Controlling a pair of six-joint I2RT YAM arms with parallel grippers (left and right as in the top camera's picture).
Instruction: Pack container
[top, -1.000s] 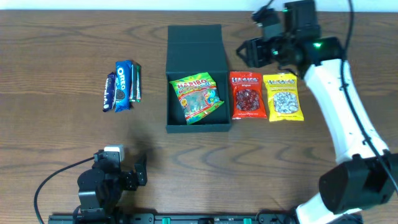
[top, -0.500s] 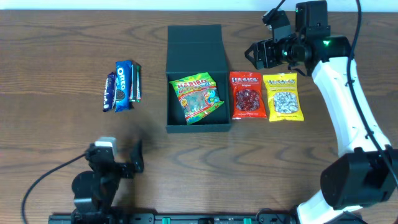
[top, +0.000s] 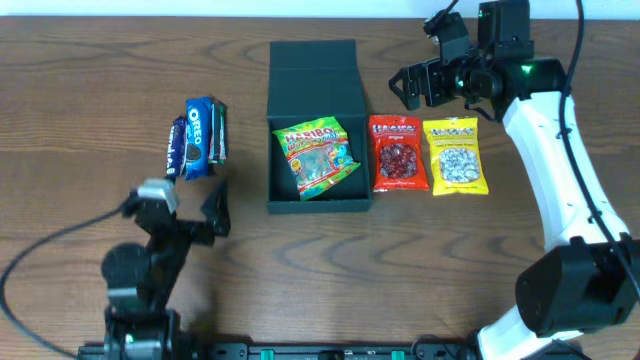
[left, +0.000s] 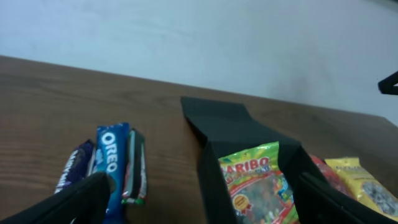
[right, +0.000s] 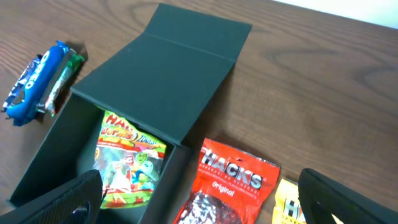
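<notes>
The dark teal container stands open at the table's middle, its lid lying flat behind it. A Haribo bag lies inside. A red Hacks bag and a yellow Hacks bag lie right of it. An Oreo packet and two slim packets lie left of it. My left gripper is open and empty, in front of the Oreo packet. My right gripper is open and empty, above and behind the red Hacks bag. The container also shows in the left wrist view and the right wrist view.
A dark purple packet and a green-edged packet flank the Oreo packet. The table's far edge meets a pale wall. My left arm's cable trails across the front left of the table.
My left arm has moved away from the front edge toward the Oreo packets, gripper still open. My right gripper shifted a little right and back, then held still.
</notes>
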